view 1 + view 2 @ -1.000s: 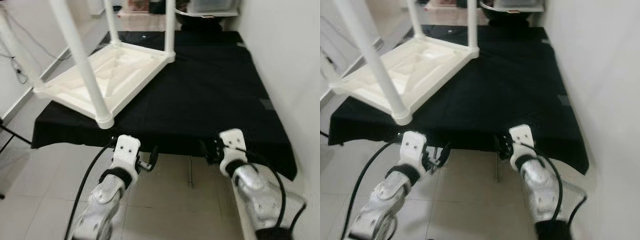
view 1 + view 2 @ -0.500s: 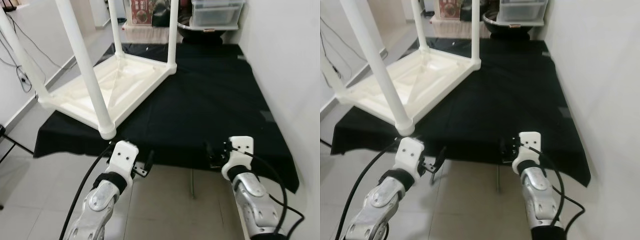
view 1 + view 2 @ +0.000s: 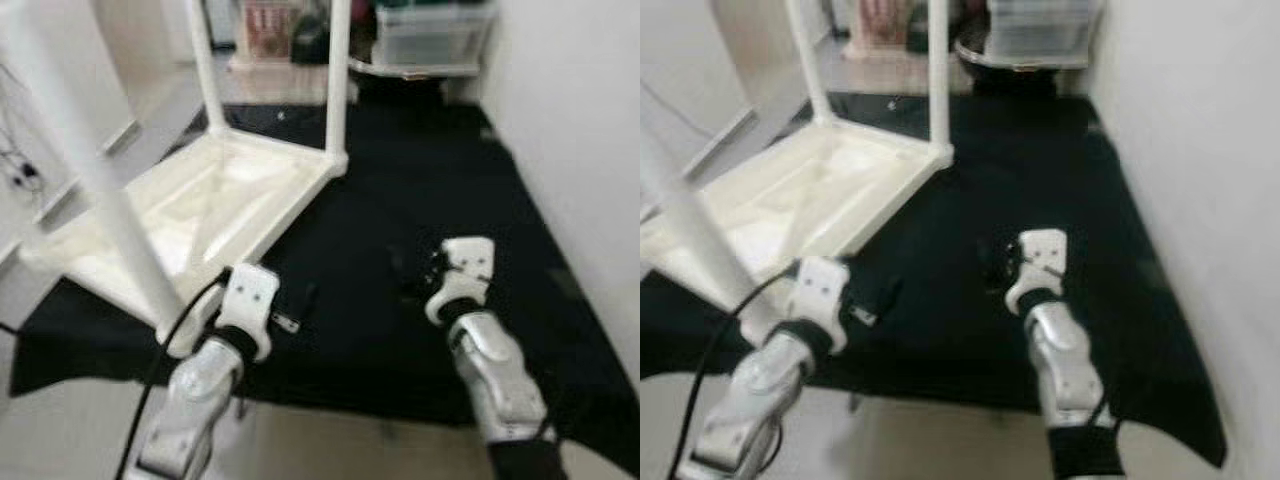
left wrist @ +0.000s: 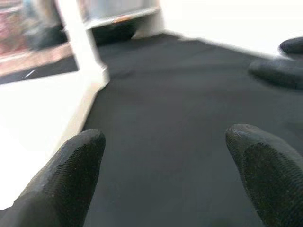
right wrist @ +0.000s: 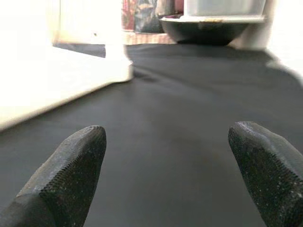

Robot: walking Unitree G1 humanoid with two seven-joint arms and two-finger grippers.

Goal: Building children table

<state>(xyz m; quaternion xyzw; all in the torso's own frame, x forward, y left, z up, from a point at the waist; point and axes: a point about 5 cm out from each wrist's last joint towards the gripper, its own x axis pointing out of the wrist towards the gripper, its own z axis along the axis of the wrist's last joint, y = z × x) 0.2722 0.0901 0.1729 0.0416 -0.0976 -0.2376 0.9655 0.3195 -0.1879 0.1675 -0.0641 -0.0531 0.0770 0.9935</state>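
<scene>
Left eye view, blurred by the head's own motion, has the white children's table (image 3: 200, 205) lying upside down in the upper left of the frame, its ribbed underside facing up and its round legs standing out of the corners. One leg (image 3: 120, 235) crosses the left side of the frame close to the camera, and two more rise at the upper centre. The table rests on a black cloth (image 3: 420, 180) that spreads across the middle and right of the frame.

The left gripper (image 4: 165, 156) sits at the lower left of centre, just beside the foot of the near leg; its wrist view shows the two fingers spread wide with nothing between them, only cloth and the table's white edge ahead. The right gripper (image 5: 168, 156) hovers over bare cloth right of centre, likewise wide open and empty, well apart from the table.

The step in hand looks like an approach to the table, probably to seat or check a leg. To do it well, let the view settle first, since the blur hides the socket joints. Bring the left gripper square onto the near leg rather than glancing its side, because the upturned top could slide on the cloth. The right gripper would serve best bracing the table's edge.
</scene>
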